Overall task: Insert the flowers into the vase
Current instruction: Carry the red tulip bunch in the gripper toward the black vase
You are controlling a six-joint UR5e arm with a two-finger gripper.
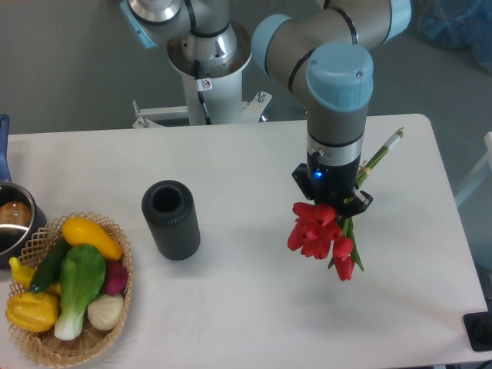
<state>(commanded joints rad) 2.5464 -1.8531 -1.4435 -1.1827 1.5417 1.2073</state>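
Arm: the UR5e reaches from its base at the far edge of the table (231, 307), wrist pointing down over the right half.
Gripper: the gripper (332, 201) sits directly under the wrist, mostly hidden by it; a blue light glows on its body, and it is clamped around the bunch partway along the stems.
Flowers: the flowers (319, 231) hang in the gripper's hold, red buds toward the camera and lower in the picture, pale green stems sticking out behind the wrist toward the upper right. The buds hang clear of the tabletop.
Vase: the vase (171, 219) stands upright on the table, dark and ribbed, round mouth open upward, well apart from the bunch, to its left.
Basket: a wicker basket (115, 307) of vegetables sits at the near left corner, just beside the vase.
Pot: a metal pot (11, 223) at the left edge, partly cut off.
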